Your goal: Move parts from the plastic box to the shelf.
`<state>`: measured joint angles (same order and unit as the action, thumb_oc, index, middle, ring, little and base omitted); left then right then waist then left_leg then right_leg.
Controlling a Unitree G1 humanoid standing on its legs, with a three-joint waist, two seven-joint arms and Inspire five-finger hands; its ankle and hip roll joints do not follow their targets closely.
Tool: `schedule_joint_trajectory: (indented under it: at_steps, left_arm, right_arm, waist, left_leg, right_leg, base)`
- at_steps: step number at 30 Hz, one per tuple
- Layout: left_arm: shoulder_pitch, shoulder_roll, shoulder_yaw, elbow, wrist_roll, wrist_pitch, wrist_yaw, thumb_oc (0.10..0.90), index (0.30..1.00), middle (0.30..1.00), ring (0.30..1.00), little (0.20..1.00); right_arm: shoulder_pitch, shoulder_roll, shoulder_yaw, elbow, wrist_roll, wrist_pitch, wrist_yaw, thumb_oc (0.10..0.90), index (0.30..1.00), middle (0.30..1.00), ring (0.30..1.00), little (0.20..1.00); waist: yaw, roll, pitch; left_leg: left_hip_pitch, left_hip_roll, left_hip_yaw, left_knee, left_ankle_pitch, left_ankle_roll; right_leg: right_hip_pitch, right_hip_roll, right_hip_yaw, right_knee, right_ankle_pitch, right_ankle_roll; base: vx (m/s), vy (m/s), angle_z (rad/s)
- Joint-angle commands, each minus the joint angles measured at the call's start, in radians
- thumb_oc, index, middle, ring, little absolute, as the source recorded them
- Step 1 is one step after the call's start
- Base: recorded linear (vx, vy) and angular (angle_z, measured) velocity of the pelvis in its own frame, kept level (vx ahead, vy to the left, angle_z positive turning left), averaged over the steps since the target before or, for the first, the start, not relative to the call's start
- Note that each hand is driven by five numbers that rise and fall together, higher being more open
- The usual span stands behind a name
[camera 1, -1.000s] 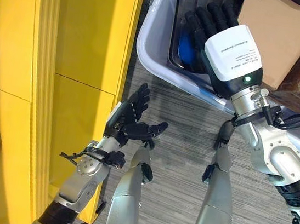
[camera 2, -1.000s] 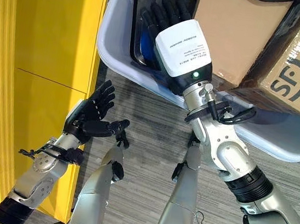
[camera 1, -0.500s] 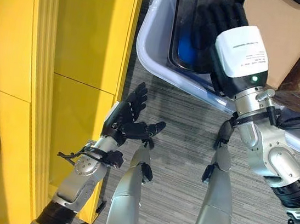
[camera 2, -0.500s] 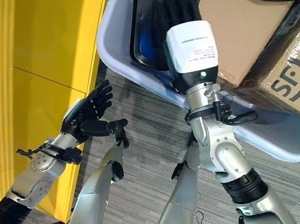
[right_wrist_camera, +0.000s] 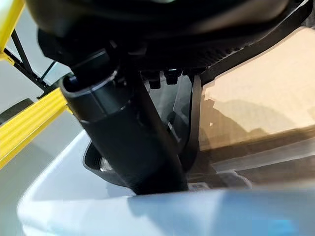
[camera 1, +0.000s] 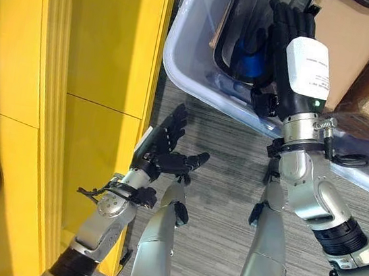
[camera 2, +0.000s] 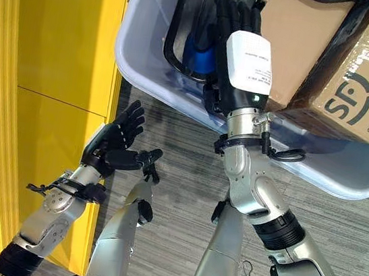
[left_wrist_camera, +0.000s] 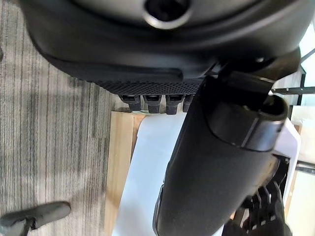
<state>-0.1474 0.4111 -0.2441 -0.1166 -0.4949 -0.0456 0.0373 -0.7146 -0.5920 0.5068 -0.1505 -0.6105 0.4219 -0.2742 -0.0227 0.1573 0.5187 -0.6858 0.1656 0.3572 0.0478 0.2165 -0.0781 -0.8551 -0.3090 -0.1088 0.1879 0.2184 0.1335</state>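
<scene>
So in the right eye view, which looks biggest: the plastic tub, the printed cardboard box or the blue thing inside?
1. Pale grey plastic tub
2. Brown printed cardboard box
3. Blue part, just left of the right hand

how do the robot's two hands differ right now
The right hand reaches up into the plastic box, among the dark parts; the left hand hangs low over the carpet beside the yellow shelf. The left hand's fingers are spread open and touch nothing; the right hand's fingers are extended inside the box, near a blue piece. Both are dark and hold nothing clearly.
</scene>
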Motion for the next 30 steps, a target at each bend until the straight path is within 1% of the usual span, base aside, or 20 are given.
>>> schedule_joint_trajectory:
  at_steps: [1, 2, 4, 5, 6, 7, 9, 11, 13, 14, 15, 16, 17, 18, 19, 21, 24, 26, 28, 30]
  left_arm:
    - [-0.005, 0.023, -0.022, -0.072, 0.012, -0.088, -0.005, 0.9, 1.0, 1.0, 1.0, 1.0]
    - [-0.006, 0.024, -0.02, -0.069, 0.009, -0.089, -0.007, 0.9, 1.0, 1.0, 1.0, 1.0]
    - [-0.018, 0.033, -0.012, -0.062, -0.003, -0.076, -0.024, 0.9, 1.0, 1.0, 1.0, 1.0]
    - [-0.02, 0.033, -0.012, -0.061, -0.003, -0.075, -0.025, 0.9, 1.0, 1.0, 1.0, 1.0]
    - [-0.022, 0.038, -0.01, -0.057, -0.005, -0.074, -0.029, 0.9, 1.0, 1.0, 1.0, 1.0]
    - [-0.019, 0.041, -0.01, -0.066, 0.001, -0.063, -0.018, 0.9, 1.0, 1.0, 1.0, 1.0]
    - [-0.015, 0.043, -0.004, -0.069, 0.001, -0.059, -0.009, 0.9, 1.0, 1.0, 1.0, 1.0]
    - [-0.014, 0.043, 0.001, -0.07, 0.003, -0.057, 0.004, 0.9, 1.0, 1.0, 1.0, 1.0]
    - [-0.008, 0.043, 0.004, -0.072, 0.002, -0.06, 0.014, 0.9, 1.0, 1.0, 1.0, 1.0]
    - [-0.001, 0.041, 0.007, -0.077, 0.0, -0.061, 0.022, 0.9, 1.0, 1.0, 1.0, 1.0]
    - [0.002, 0.039, 0.008, -0.079, 0.001, -0.062, 0.025, 0.9, 1.0, 1.0, 1.0, 1.0]
    - [0.008, 0.034, 0.01, -0.084, 0.002, -0.064, 0.036, 0.9, 1.0, 1.0, 1.0, 1.0]
    - [0.009, 0.033, 0.011, -0.084, 0.003, -0.065, 0.038, 0.9, 1.0, 1.0, 1.0, 1.0]
    - [0.011, 0.03, 0.012, -0.084, 0.007, -0.071, 0.042, 0.9, 1.0, 1.0, 1.0, 1.0]
    - [0.011, 0.03, 0.011, -0.084, 0.007, -0.071, 0.043, 0.9, 1.0, 1.0, 1.0, 1.0]
    - [0.013, 0.029, 0.011, -0.092, 0.006, -0.074, 0.057, 0.9, 1.0, 1.0, 1.0, 1.0]
    - [0.017, 0.029, 0.012, -0.096, -0.003, -0.077, 0.052, 0.9, 1.0, 1.0, 1.0, 1.0]
    - [0.025, 0.03, 0.016, -0.099, -0.012, -0.081, 0.043, 0.9, 1.0, 1.0, 1.0, 1.0]
    - [0.03, 0.036, 0.018, -0.093, -0.019, -0.084, 0.023, 0.9, 1.0, 1.0, 1.0, 1.0]
    - [0.022, 0.032, 0.01, -0.087, -0.014, -0.09, 0.03, 0.9, 1.0, 1.0, 1.0, 1.0]
  right_arm:
    - [-0.001, 0.055, 0.105, 0.032, -0.069, -0.011, 0.066, 0.9, 1.0, 1.0, 1.0, 1.0]
    - [-0.001, 0.051, 0.105, 0.044, -0.078, -0.015, 0.065, 0.9, 1.0, 1.0, 1.0, 1.0]
    - [-0.011, 0.014, 0.089, 0.09, -0.165, -0.041, 0.078, 0.9, 1.0, 1.0, 1.0, 1.0]
    - [-0.011, 0.012, 0.087, 0.089, -0.17, -0.042, 0.082, 0.9, 1.0, 1.0, 1.0, 1.0]
    - [-0.014, -0.008, 0.081, 0.086, -0.18, -0.026, 0.098, 0.9, 1.0, 1.0, 1.0, 1.0]
    - [-0.003, -0.034, 0.076, 0.078, -0.19, 0.014, 0.079, 0.9, 1.0, 1.0, 1.0, 1.0]
    - [0.01, -0.054, 0.063, 0.091, -0.177, 0.047, 0.027, 0.9, 1.0, 1.0, 1.0, 1.0]
    - [0.034, -0.077, 0.029, 0.107, -0.127, 0.083, -0.068, 0.9, 1.0, 1.0, 1.0, 1.0]
    - [0.07, -0.095, -0.024, 0.12, -0.078, 0.089, -0.134, 0.9, 1.0, 1.0, 1.0, 1.0]
    - [0.107, -0.106, -0.069, 0.126, -0.024, 0.075, -0.186, 0.9, 1.0, 1.0, 1.0, 1.0]
    - [0.118, -0.109, -0.082, 0.126, -0.012, 0.067, -0.197, 0.9, 1.0, 1.0, 1.0, 1.0]
    - [0.158, -0.113, -0.123, 0.115, 0.021, 0.04, -0.223, 0.9, 1.0, 1.0, 1.0, 1.0]
    - [0.165, -0.115, -0.13, 0.112, 0.024, 0.034, -0.223, 0.9, 1.0, 1.0, 1.0, 1.0]
    - [0.189, -0.115, -0.148, 0.097, 0.036, 0.009, -0.223, 0.9, 1.0, 1.0, 1.0, 1.0]
    - [0.193, -0.116, -0.152, 0.093, 0.037, 0.005, -0.222, 0.9, 1.0, 1.0, 1.0, 1.0]
    - [0.225, -0.112, -0.163, 0.057, 0.027, -0.041, -0.178, 0.9, 1.0, 1.0, 1.0, 1.0]
    - [0.228, -0.106, -0.14, 0.016, 0.002, -0.048, -0.135, 0.9, 1.0, 1.0, 1.0, 1.0]
    - [0.223, -0.099, -0.112, 0.001, -0.006, -0.044, -0.131, 0.9, 1.0, 1.0, 1.0, 1.0]
    - [0.197, -0.079, -0.086, 0.01, 0.036, -0.039, -0.183, 0.9, 1.0, 1.0, 1.0, 1.0]
    - [0.168, -0.061, -0.078, 0.028, 0.093, -0.02, -0.246, 0.9, 1.0, 1.0, 1.0, 1.0]
  waist:
    - [0.017, 0.053, 0.001]
    - [0.017, 0.054, 0.001]
    - [0.009, 0.051, 0.001]
    - [0.009, 0.051, 0.001]
    - [0.007, 0.048, 0.001]
    - [0.003, 0.042, 0.001]
    - [-0.001, 0.038, 0.001]
    - [-0.01, 0.03, 0.001]
    - [-0.02, 0.025, 0.001]
    - [-0.027, 0.022, 0.001]
    - [-0.03, 0.021, 0.001]
    - [-0.038, 0.018, 0.001]
    - [-0.04, 0.018, 0.001]
    - [-0.047, 0.016, 0.001]
    - [-0.047, 0.016, 0.001]
    - [-0.055, 0.02, 0.001]
    - [-0.055, 0.027, 0.001]
    - [-0.053, 0.031, 0.001]
    - [-0.045, 0.033, 0.001]
    - [-0.042, 0.035, 0.001]
  left_leg:
    - [-0.034, -0.104, -0.031, 0.106, -0.172, -0.002]
    - [-0.033, -0.105, -0.03, 0.107, -0.172, -0.001]
    - [-0.033, -0.106, -0.029, 0.11, -0.173, -0.001]
    - [-0.034, -0.106, -0.029, 0.11, -0.173, -0.001]
    - [-0.035, -0.104, -0.027, 0.11, -0.172, -0.003]
    - [-0.039, -0.1, -0.027, 0.112, -0.172, -0.004]
    - [-0.043, -0.098, -0.025, 0.112, -0.173, -0.003]
    - [-0.049, -0.093, -0.023, 0.113, -0.173, -0.004]
    - [-0.054, -0.094, -0.024, 0.117, -0.174, -0.004]
    - [-0.054, -0.095, -0.025, 0.117, -0.175, -0.003]
    - [-0.054, -0.096, -0.025, 0.117, -0.175, -0.003]
    - [-0.054, -0.096, -0.024, 0.116, -0.175, -0.003]
    - [-0.053, -0.096, -0.023, 0.115, -0.175, -0.003]
    - [-0.054, -0.095, -0.021, 0.115, -0.175, -0.003]
    - [-0.054, -0.095, -0.021, 0.115, -0.175, -0.003]
    - [-0.053, -0.094, -0.014, 0.113, -0.174, -0.005]
    - [-0.051, -0.09, -0.01, 0.12, -0.177, -0.008]
    - [-0.05, -0.087, -0.006, 0.13, -0.181, -0.007]
    - [-0.043, -0.089, -0.005, 0.128, -0.18, -0.005]
    - [-0.042, -0.09, -0.005, 0.127, -0.181, -0.003]
  right_leg:
    - [0.004, 0.1, -0.05, 0.085, -0.221, -0.018]
    - [0.005, 0.099, -0.049, 0.084, -0.22, -0.018]
    - [0.006, 0.099, -0.047, 0.079, -0.217, -0.015]
    - [0.006, 0.099, -0.046, 0.08, -0.217, -0.015]
    - [0.006, 0.1, -0.045, 0.08, -0.216, -0.015]
    - [0.002, 0.101, -0.043, 0.08, -0.214, -0.012]
    - [-0.001, 0.102, -0.04, 0.078, -0.213, -0.011]
    - [-0.005, 0.103, -0.038, 0.077, -0.212, -0.009]
    - [-0.01, 0.108, -0.032, 0.082, -0.215, -0.01]
    - [-0.011, 0.113, -0.026, 0.084, -0.218, -0.011]
    - [-0.011, 0.115, -0.024, 0.085, -0.218, -0.011]
    - [-0.012, 0.119, -0.019, 0.086, -0.22, -0.013]
    - [-0.012, 0.12, -0.018, 0.086, -0.22, -0.013]
    - [-0.015, 0.122, -0.014, 0.087, -0.22, -0.014]
    - [-0.016, 0.122, -0.014, 0.087, -0.22, -0.014]
    - [-0.019, 0.122, -0.009, 0.087, -0.221, -0.016]
    - [-0.022, 0.116, -0.005, 0.088, -0.221, -0.017]
    - [-0.021, 0.113, -0.005, 0.093, -0.225, -0.02]
    - [-0.013, 0.114, -0.008, 0.09, -0.223, -0.021]
    - [-0.012, 0.116, -0.008, 0.09, -0.224, -0.022]
  base:
    - [0.0, 0.004, -0.04]
    - [0.0, 0.0, 0.0]
    - [0.0, 0.0, 0.0]
    - [0.0, 0.0, 0.0]
    - [0.01, -0.031, 0.0]
    - [0.01, -0.043, 0.01]
    - [0.0, -0.02, 0.01]
    - [0.0, 0.0, 0.0]
    - [0.01, 0.021, 0.04]
    - [0.02, 0.042, 0.03]
    - [0.02, 0.064, 0.0]
    - [0.01, 0.042, -0.03]
    - [0.02, 0.051, -0.04]
    - [0.01, 0.022, -0.03]
    - [0.01, 0.048, -0.02]
    - [0.01, 0.055, -0.01]
    - [0.0, 0.036, -0.03]
    - [0.0, 0.014, -0.05]
    - [-0.01, -0.004, -0.02]
    - [0.0, 0.0, 0.0]
